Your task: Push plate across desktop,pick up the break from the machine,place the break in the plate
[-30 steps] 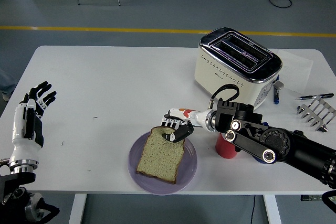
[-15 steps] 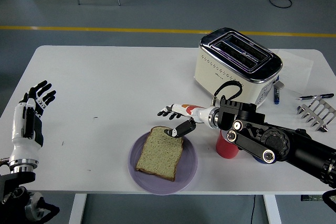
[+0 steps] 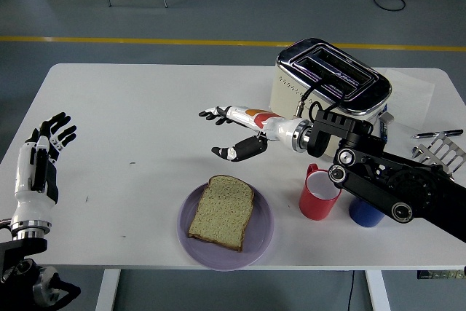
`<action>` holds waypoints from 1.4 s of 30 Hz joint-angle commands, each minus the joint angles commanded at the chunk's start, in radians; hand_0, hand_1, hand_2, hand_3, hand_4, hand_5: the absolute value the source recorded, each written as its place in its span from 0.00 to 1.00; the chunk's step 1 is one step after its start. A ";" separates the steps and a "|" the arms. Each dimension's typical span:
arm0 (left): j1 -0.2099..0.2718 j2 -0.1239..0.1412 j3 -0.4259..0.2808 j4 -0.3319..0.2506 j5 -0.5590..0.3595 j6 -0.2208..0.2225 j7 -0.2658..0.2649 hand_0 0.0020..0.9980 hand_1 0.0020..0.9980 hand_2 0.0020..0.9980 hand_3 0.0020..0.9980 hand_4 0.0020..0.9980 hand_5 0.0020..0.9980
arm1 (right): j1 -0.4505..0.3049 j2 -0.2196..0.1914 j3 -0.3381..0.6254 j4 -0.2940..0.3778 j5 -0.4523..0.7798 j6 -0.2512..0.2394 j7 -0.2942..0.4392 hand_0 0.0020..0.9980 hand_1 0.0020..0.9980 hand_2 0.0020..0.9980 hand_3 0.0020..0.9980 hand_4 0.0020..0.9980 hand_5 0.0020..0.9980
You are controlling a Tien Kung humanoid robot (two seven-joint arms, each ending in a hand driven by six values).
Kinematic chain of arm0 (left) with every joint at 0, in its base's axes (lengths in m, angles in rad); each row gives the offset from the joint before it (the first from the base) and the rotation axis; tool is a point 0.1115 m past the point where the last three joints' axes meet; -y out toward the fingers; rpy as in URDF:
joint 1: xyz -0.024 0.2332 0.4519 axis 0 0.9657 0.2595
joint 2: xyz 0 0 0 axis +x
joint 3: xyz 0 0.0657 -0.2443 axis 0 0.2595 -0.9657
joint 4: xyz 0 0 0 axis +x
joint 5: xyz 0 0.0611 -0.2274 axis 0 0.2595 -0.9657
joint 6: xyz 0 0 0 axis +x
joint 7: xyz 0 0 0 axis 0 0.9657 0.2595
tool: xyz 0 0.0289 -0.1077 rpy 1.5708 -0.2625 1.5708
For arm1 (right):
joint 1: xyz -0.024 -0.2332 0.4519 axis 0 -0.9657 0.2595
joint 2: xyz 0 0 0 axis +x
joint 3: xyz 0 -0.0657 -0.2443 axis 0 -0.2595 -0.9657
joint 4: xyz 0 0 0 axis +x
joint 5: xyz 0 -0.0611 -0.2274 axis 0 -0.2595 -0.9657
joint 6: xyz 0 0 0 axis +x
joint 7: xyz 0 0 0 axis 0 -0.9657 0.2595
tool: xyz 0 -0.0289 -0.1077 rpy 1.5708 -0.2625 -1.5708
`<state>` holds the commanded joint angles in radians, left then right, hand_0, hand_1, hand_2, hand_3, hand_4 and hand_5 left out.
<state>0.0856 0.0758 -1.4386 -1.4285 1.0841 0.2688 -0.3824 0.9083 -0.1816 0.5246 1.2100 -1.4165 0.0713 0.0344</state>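
Note:
A slice of brown bread (image 3: 222,211) lies flat on the purple plate (image 3: 265,234) near the table's front edge. My right hand (image 3: 224,133) hovers above and behind the plate, fingers spread and holding nothing, clear of the bread. The cream and chrome toaster (image 3: 328,93) stands at the back right with its slots empty. At the far left my left hand (image 3: 48,146) rests upright, its fingers spread.
A red mug (image 3: 318,191) stands just right of the plate, with a blue cup (image 3: 364,211) partly hidden behind my right forearm. A metal rack (image 3: 440,154) and pens lie at the far right edge.
My right hand let go of the bread, which settled flat on the plate. The hand opened and rose up and back to the left, uncovering the red mug.

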 joint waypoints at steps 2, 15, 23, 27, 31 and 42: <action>0.000 0.000 0.002 0.000 0.001 -0.001 0.001 0.74 0.73 0.79 0.72 0.50 0.89 | -0.004 -0.012 0.033 0.051 0.042 -0.002 -0.003 0.81 0.78 0.78 0.79 0.56 0.31; 0.000 0.001 0.009 0.003 0.002 -0.001 0.003 0.74 0.73 0.79 0.72 0.50 0.89 | -0.060 -0.043 0.198 0.178 0.218 -0.032 0.045 0.78 0.76 0.76 0.77 0.55 0.32; 0.009 0.003 0.008 0.001 0.003 -0.001 0.004 0.74 0.73 0.79 0.72 0.50 0.89 | -0.171 -0.075 0.453 0.262 0.538 -0.126 0.087 0.78 0.76 0.76 0.78 0.55 0.34; 0.006 0.003 0.007 -0.002 0.004 -0.002 0.005 0.74 0.73 0.79 0.72 0.50 0.89 | -0.240 -0.099 0.553 0.251 0.607 -0.143 0.084 0.80 0.77 0.77 0.79 0.52 0.36; 0.003 0.005 0.003 -0.011 0.005 -0.002 0.006 0.74 0.73 0.79 0.72 0.50 0.89 | -0.324 -0.123 0.651 0.229 0.598 -0.125 0.073 0.80 0.77 0.77 0.79 0.52 0.36; 0.004 0.005 -0.004 -0.014 0.009 -0.002 0.008 0.74 0.73 0.79 0.73 0.50 0.89 | -0.636 -0.150 0.817 0.239 0.568 -0.053 0.129 0.83 0.77 0.79 0.80 0.50 0.59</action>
<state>0.0894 0.0810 -1.4430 -1.4422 1.0932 0.2664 -0.3742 0.2722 -0.3319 1.3414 1.4493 -0.8483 0.0180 0.1638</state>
